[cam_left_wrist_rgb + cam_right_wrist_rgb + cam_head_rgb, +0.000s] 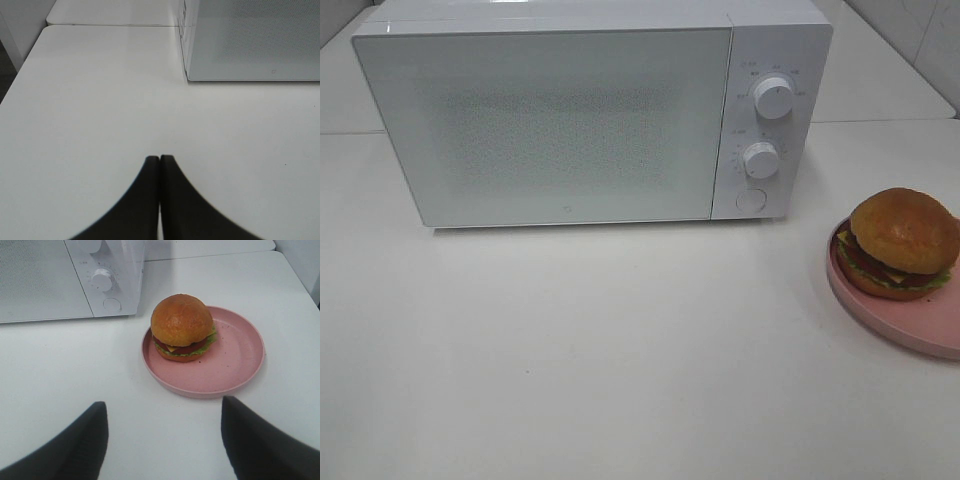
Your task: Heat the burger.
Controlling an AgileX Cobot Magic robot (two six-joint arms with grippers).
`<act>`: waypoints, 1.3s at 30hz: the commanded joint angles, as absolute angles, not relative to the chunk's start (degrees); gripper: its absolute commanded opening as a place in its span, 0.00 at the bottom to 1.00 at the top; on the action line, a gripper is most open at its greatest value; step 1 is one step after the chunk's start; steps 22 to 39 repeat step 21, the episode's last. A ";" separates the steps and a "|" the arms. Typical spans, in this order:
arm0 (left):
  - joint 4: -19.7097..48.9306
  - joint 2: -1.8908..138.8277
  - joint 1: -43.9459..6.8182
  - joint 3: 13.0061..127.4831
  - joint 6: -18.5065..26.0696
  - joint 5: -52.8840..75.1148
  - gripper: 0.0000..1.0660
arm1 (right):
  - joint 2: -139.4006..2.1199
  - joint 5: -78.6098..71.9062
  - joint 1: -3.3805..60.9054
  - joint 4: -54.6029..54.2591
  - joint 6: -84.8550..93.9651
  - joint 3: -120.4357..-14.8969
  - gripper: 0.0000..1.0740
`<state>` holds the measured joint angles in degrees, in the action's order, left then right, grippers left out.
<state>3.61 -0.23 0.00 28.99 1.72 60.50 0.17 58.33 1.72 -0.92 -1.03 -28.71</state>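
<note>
Right fingers point(260, 445) spread wide, hovering short of the burger point(182, 328); left fingers point(172, 200) pressed together above table point(100, 100).

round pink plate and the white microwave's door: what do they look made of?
Round pink plate: likely matte plastic or melamine; uniform pink with faint speckles, thick rounded rim, no glaze shine. White microwave's door: looks like glossy glass or smooth plastic over a fine dotted mesh screen; which one can't be told.
</note>
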 commanded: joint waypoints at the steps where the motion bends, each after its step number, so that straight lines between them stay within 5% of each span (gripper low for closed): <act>1: 3.95 -1.83 0.23 28.88 1.89 59.64 0.00 | 1.66 57.47 1.43 -0.86 -0.52 -28.59 0.57; 39: 3.90 -1.83 1.60 28.88 1.89 59.64 0.00 | 1.60 57.47 1.43 -0.86 -0.52 -28.59 0.57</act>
